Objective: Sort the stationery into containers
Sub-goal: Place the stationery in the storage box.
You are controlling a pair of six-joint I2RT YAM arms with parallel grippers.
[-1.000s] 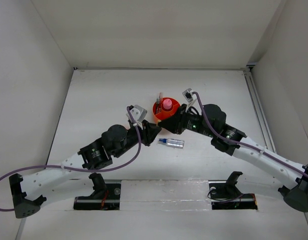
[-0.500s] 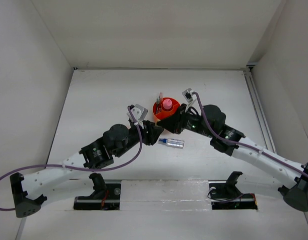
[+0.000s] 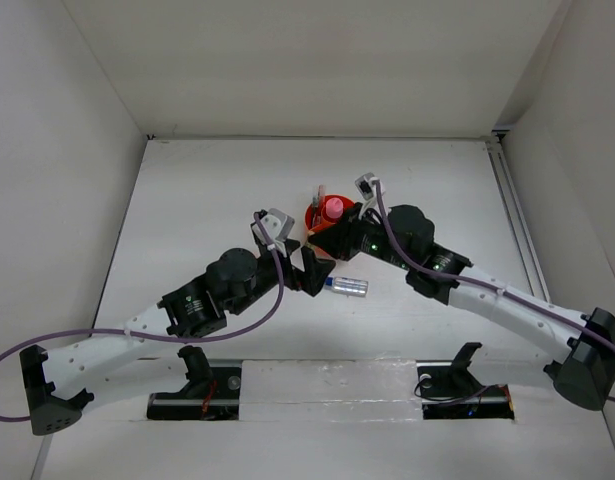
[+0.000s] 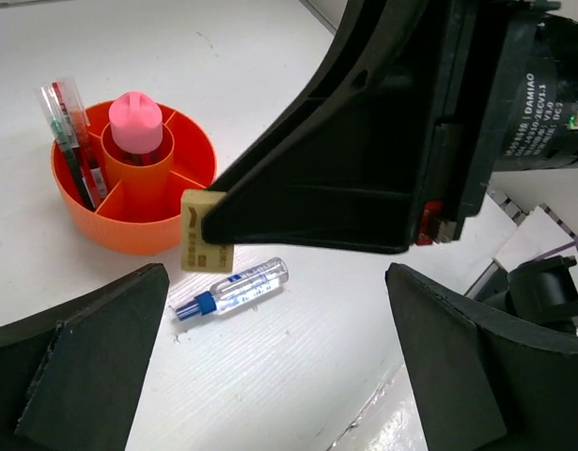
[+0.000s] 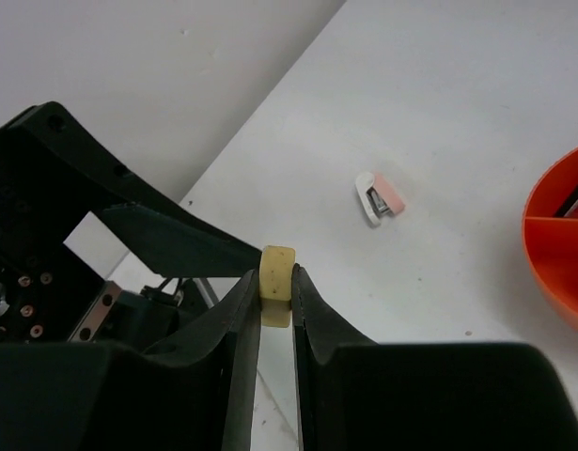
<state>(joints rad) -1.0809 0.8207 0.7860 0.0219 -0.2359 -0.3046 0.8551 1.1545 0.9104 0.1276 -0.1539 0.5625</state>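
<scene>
The tan cube [image 5: 276,272] is clamped between the right fingers [image 5: 240,324] and held well above the height of the orange organizer [image 4: 129,240]. The left fingers [image 4: 82,357] are spread wide and empty. Placing the cube appears to be the step in hand; next, a carry over the rim into a free compartment is called for.

Left arm [image 3: 202,300] and right arm [image 3: 467,285] angled inward, left gripper [image 4: 270,287] spread wide, right gripper [image 5: 274,282] pinching tan cube [image 5: 278,264]
</scene>
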